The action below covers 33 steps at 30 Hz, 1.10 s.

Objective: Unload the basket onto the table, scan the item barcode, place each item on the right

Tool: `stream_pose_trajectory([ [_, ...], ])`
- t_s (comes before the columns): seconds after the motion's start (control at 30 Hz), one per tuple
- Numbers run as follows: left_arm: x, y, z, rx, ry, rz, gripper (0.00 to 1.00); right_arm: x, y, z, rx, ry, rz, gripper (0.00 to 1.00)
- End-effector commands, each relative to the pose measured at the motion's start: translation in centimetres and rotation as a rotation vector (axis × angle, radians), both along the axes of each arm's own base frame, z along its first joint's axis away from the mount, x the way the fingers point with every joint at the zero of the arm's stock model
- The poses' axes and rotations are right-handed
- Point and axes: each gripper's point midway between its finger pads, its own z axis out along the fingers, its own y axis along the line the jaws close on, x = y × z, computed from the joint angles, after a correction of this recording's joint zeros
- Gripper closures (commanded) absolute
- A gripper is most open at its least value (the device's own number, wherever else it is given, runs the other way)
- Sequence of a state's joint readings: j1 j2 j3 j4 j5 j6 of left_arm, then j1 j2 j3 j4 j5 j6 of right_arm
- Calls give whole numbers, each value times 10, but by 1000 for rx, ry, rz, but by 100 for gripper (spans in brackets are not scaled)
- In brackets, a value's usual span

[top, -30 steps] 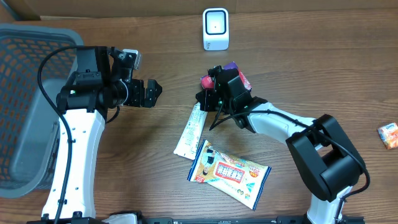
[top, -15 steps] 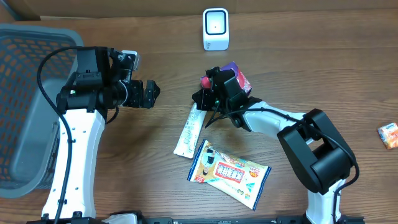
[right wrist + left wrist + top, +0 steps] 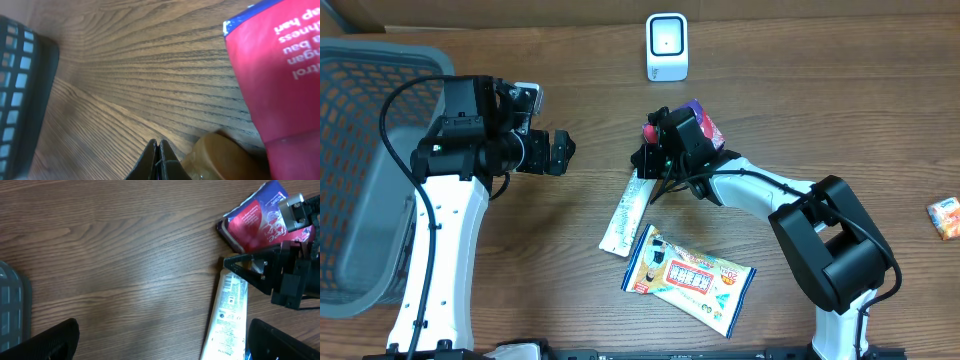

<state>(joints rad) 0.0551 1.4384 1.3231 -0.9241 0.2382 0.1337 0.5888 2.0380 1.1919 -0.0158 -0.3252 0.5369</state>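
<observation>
The right end effector (image 3: 157,161) is pressed together on nothing, tips near the table (image 3: 115,75). The red pouch (image 3: 280,70) is found just beside it, unheld. The left end effector (image 3: 561,150) is spread, well apart.

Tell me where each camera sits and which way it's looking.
Overhead: fixed above the table, looking straight down on the left gripper, right gripper, scanner, basket, tube, red pouch.
Left wrist: looks down across the table toward tube and pouch; its open fingers frame the bottom corners.
Right wrist: low over the table beside the pouch; shut fingertips at the bottom edge.
Shared: all three show the pouch.
</observation>
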Motion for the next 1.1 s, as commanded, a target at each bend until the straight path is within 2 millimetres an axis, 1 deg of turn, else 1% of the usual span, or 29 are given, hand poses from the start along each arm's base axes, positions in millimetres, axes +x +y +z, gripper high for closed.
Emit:
stream_pose_trajectory([
  [0.0,-1,4,3,6,-5,18,0,-16,-12,-21,-81,24,54,96],
  [0.1,-1,4,3,6,-5,18,0,-8,-7,19,-45,-35,52,96],
  [0.17,-1,4,3,6,-5,18,0,-7,-5,44,-21,-63,50,96],
  [0.23,-1,4,3,6,-5,17,0,-9,-5,60,-1,-70,48,96],
  [0.3,-1,4,3,5,-5,18,0,-14,-4,67,24,-48,47,96],
  [0.37,-1,4,3,5,-5,18,1,-19,-3,66,41,-5,41,96],
  [0.47,-1,4,3,3,-4,21,0,-24,-6,59,46,81,-14,96],
  [0.67,-1,4,3,-1,-3,27,0,-29,-7,52,72,160,-83,96],
  [0.8,-1,4,3,-1,-3,27,0,-33,-14,36,43,176,-109,96],
  [0.9,-2,4,2,-1,0,27,0,-38,-18,23,53,200,-136,96],
  [1.07,-2,4,2,-1,4,27,0,-49,-20,7,71,201,-125,96],
])
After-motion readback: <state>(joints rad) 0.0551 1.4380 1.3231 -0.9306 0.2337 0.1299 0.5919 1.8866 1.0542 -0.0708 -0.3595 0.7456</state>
